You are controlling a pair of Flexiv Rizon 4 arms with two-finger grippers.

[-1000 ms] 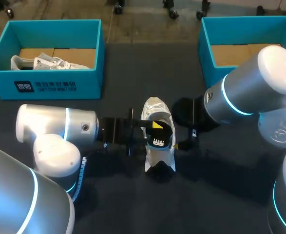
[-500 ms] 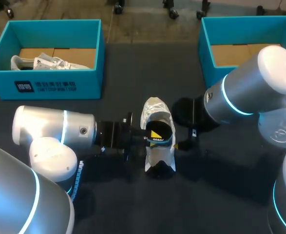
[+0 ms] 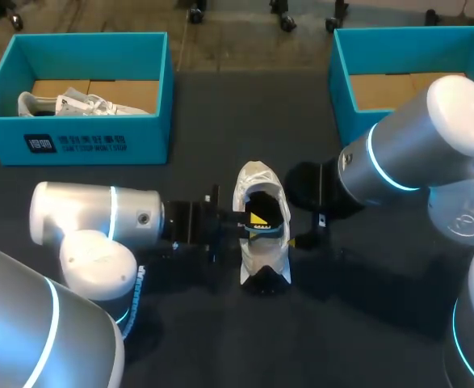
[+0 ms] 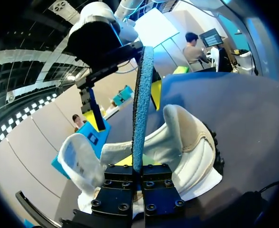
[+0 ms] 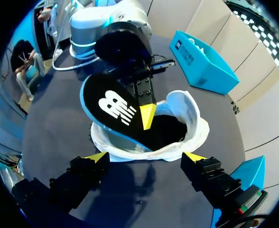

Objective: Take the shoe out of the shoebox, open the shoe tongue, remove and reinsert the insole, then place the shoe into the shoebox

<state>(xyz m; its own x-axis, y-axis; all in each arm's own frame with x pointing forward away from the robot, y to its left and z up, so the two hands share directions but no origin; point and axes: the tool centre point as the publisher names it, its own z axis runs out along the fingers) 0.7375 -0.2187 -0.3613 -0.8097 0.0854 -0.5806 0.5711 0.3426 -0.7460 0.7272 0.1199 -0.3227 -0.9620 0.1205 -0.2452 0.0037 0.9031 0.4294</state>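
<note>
A white shoe [image 3: 257,182] stands on the dark table between my two arms. Its black insole [image 3: 262,233] sticks up out of the shoe's opening. My left gripper [image 3: 255,220] reaches in from the left and is shut on it. In the left wrist view the insole [image 4: 142,104] shows edge-on, pinched between the closed fingers of the left gripper [image 4: 140,168], with the shoe [image 4: 187,142] under it. In the right wrist view the insole [image 5: 113,114] shows its white logo above the shoe [image 5: 189,126]. My right gripper [image 5: 145,156] stands open beside the shoe, holding nothing.
A teal shoebox [image 3: 83,133] at the back left holds another white shoe [image 3: 75,103]. A second teal shoebox [image 3: 343,97] stands at the back right, behind my right arm [image 3: 406,153]. Bare table lies in front of the shoe.
My left gripper's fingers have closed on the insole. The insole has turned more on edge in the shoe's opening, and the left arm has shifted slightly. The right arm has not moved.
</note>
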